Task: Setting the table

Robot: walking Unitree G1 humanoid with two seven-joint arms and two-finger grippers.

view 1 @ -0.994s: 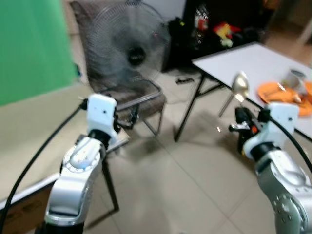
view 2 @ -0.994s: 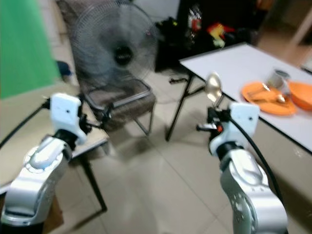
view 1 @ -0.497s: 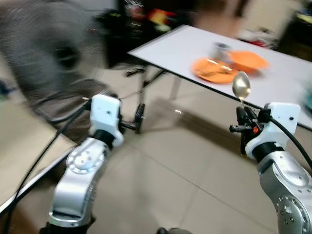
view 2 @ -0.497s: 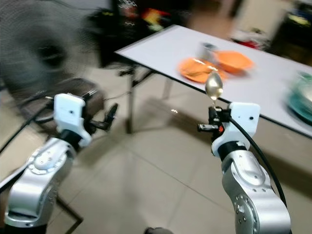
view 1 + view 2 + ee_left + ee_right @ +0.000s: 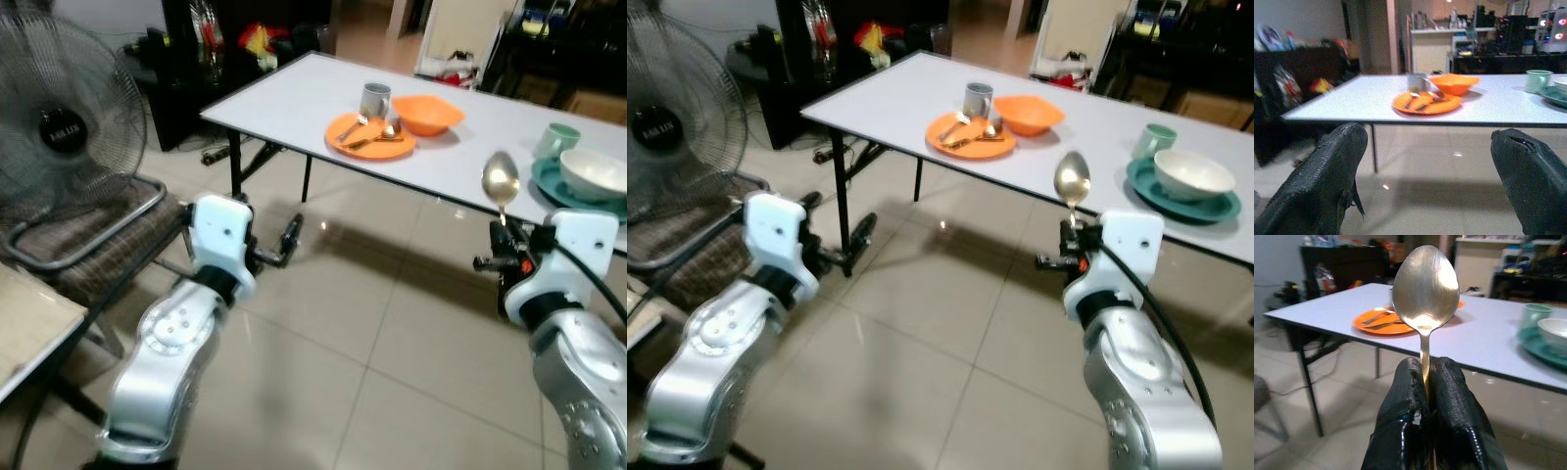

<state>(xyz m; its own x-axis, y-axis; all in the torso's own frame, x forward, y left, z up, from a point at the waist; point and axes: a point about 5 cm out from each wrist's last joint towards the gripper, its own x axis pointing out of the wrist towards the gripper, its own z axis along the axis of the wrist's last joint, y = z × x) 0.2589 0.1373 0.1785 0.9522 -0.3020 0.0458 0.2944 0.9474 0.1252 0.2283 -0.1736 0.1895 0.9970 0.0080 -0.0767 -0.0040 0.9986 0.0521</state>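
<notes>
head pair looking down, wrist views level, all sharing table

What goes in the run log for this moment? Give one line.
right gripper: shut on spoon, upright | left gripper: open | table: ahead, off reach

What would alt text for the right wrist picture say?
Two black fingers pinch the handle of a shiny spoon that stands upright. Behind it is a white table with an orange plate and a white bowl on a teal plate.
</notes>
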